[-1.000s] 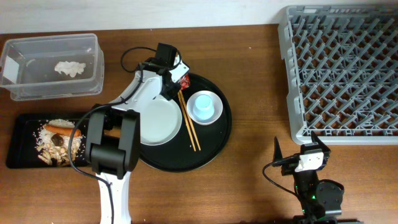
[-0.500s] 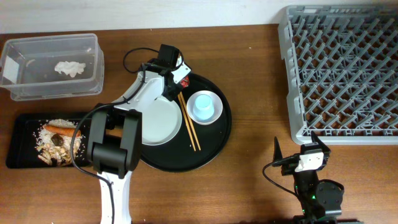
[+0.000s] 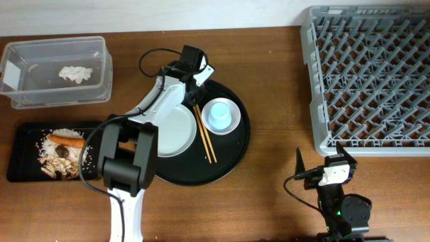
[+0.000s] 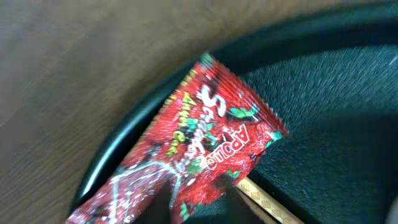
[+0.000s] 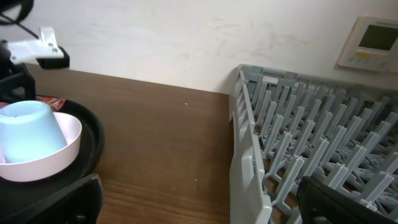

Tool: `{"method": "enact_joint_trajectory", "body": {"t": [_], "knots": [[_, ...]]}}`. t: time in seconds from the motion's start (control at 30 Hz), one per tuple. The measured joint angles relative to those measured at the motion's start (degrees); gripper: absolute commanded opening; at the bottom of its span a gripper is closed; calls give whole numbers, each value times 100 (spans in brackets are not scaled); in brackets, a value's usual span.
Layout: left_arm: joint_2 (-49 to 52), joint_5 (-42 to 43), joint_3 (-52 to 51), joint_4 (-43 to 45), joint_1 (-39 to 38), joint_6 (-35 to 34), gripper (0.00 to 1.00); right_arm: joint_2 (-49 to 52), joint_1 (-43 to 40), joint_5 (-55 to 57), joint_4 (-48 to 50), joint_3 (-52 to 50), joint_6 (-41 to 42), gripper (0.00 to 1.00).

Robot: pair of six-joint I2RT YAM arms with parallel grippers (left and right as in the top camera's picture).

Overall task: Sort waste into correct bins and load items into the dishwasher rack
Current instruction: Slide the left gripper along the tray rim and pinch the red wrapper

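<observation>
Red snack wrapper (image 4: 205, 143) lies diagonally across the round black tray (image 4: 132, 135) rim. The left tool (image 3: 196, 77), grip unclear, has shifted right. The right tool (image 3: 322, 160) gapes empty.

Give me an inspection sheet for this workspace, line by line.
Surface: wooden table, no spills seen.
Job's things: box holds tissue; flat tray holds rice, carrot, dark lump; dish, cup, chopsticks on round tray; wrapper at its rim, over a chopstick end; rack unloaded.
Clutter: nothing seen.
Grippers: left gripper over the wrapper, jaws unreadable; right gripper open, near the table's front edge.
Cables: left cable loops beside its arm; right cable likewise.
Surroundings: white wall, wall panel.
</observation>
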Motion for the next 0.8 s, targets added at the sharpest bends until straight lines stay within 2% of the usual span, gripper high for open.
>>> {"method": "enact_joint_trajectory", "body": {"t": [0.2,0.37,0.43,0.6,0.7,0.8], "knots": [[-275,358,83,-114,0,-227,62,0,0,0,0,0,4,98],[-297,535,92,-367,-35,560,64,0,0,0,0,0,0,98],[-297,442,92,-369,-85,894,67,0,0,0,0,0,2,98],[-297,221,92,-352,-227,1456,68,0,0,0,-2,0,4,99],[-282,76,92,-232,-229,1569,61,0,0,0,0,0,0,98],[-146,-280,96,39,-229,1633,59,0,0,-2,0,0,4,98]]}}
